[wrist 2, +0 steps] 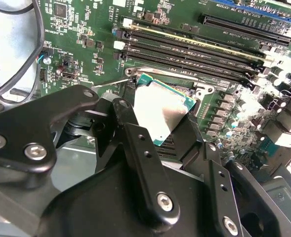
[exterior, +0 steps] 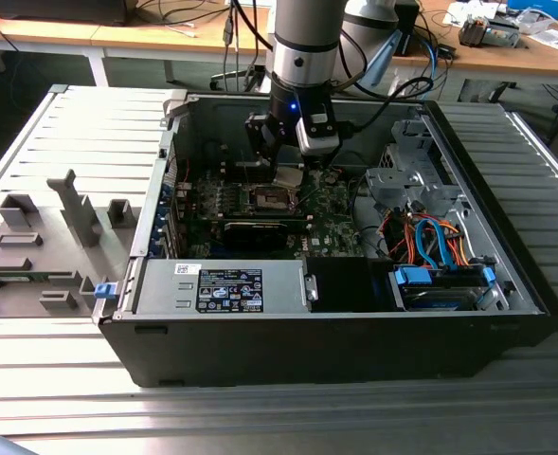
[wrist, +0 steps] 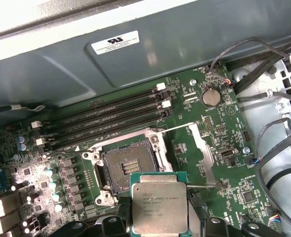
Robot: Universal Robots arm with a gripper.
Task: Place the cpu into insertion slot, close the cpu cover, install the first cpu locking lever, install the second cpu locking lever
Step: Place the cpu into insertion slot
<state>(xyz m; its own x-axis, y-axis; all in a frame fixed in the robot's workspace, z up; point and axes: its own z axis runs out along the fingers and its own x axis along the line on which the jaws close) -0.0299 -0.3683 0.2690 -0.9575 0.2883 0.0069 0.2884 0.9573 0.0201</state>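
My gripper (wrist 2: 157, 121) is shut on the cpu (wrist 2: 161, 111), a small square chip with a silver-grey top, its black fingers (wrist 2: 123, 116) pressing on two opposite edges. In the first wrist view the cpu (wrist: 159, 203) hangs just beside and above the open insertion slot (wrist: 127, 170), a dark square socket with a silver rim. The cpu cover (wrist: 203, 150), a thin silver frame plate, stands swung open on the right side of the slot. In the exterior view the gripper (exterior: 288, 177) hovers inside the case over the insertion slot (exterior: 271, 200).
A row of long memory slots (wrist: 105, 121) runs beside the socket, with a coin battery (wrist: 210, 97) and loose cables (wrist: 278, 148) nearby. The case walls, a black graphics card (exterior: 260, 230), the power supply (exterior: 224, 286) and a drive cage with blue and orange cables (exterior: 430, 245) surround the board.
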